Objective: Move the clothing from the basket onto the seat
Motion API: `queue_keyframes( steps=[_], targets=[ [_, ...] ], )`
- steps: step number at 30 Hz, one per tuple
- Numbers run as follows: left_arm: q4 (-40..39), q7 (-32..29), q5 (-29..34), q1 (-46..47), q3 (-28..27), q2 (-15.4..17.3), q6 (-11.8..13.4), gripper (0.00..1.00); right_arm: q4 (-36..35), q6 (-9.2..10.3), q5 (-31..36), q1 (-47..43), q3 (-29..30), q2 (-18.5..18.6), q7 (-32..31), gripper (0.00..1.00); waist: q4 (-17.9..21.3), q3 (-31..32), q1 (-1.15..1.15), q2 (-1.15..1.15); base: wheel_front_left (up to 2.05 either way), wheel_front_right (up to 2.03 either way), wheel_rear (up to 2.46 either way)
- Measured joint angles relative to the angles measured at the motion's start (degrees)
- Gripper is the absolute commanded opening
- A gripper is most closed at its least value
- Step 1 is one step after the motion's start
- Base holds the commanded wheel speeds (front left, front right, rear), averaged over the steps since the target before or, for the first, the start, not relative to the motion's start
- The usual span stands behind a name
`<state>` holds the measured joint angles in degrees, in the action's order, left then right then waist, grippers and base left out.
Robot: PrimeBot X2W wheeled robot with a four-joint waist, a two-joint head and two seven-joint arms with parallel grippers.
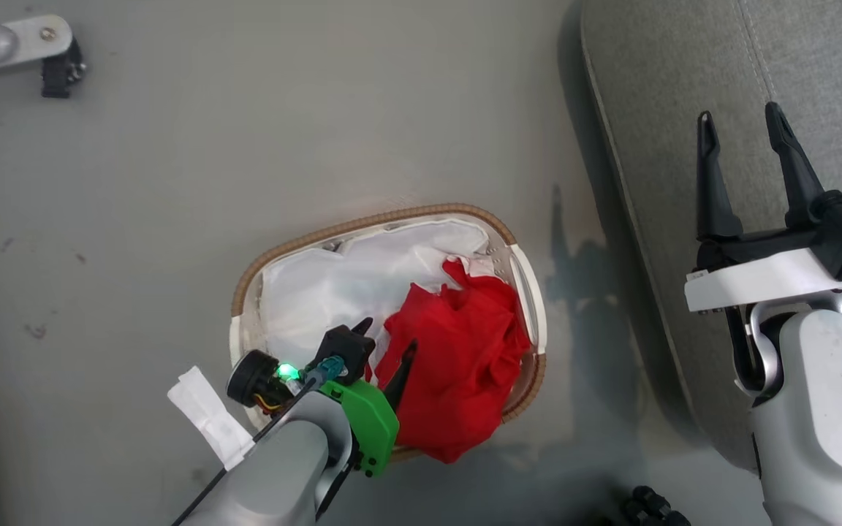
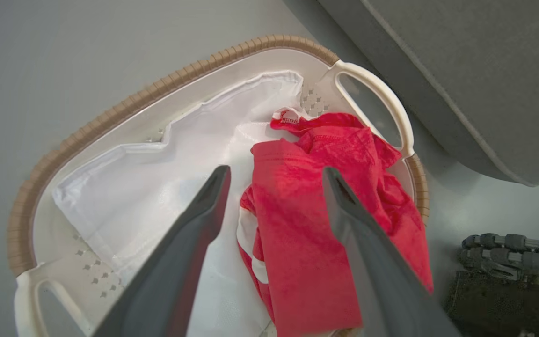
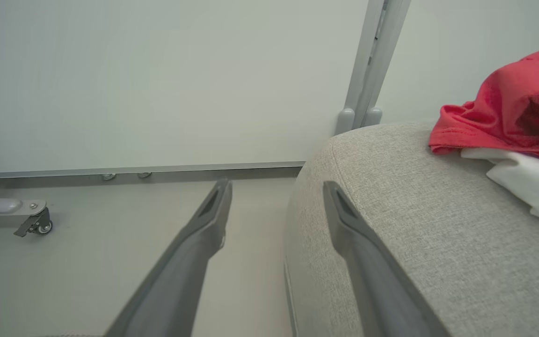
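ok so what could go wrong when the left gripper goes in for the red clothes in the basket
1. The open left gripper hangs over the clothing at its edge beside the white liner; one finger may pinch liner too and tug the basket.
2. The clothing is bunched and drapes over the rim, so a shallow grip may lift one layer and spill the rest onto the floor.

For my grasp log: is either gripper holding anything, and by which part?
Nothing is held. The left gripper is open over the bright red fabric clothing; the right gripper is open and empty.
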<state>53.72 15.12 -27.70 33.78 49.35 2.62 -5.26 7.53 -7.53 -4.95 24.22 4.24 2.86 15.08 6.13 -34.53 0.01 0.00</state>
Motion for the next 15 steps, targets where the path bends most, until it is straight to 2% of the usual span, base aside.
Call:
queue_keyframes(
  steps=[5, 10, 15],
  targets=[
    [3.9, -0.4, -1.1, 3.3, 3.1, 0.0, -0.3, 1.00, -0.9, 0.00, -1.3, 1.0, -1.5, 0.0, 0.0, 1.00, 2.8, -4.9, 0.00, 0.00, 0.00, 0.00, 0.00],
    [7.2, -0.4, -3.7, 6.6, 2.9, 0.0, -0.3, 1.00, -2.4, 0.00, -2.6, 2.6, -3.3, 0.0, 0.0, 1.00, 5.5, -9.1, 0.00, 0.00, 0.00, 0.00, 0.00],
    [10.7, -1.0, -5.0, 9.3, 3.1, 0.1, -0.3, 1.00, -4.2, 0.00, -1.3, 3.5, -5.1, 0.0, 0.0, 1.00, 7.9, -13.0, 0.00, 0.00, 0.00, 0.00, 0.00]
  ],
)
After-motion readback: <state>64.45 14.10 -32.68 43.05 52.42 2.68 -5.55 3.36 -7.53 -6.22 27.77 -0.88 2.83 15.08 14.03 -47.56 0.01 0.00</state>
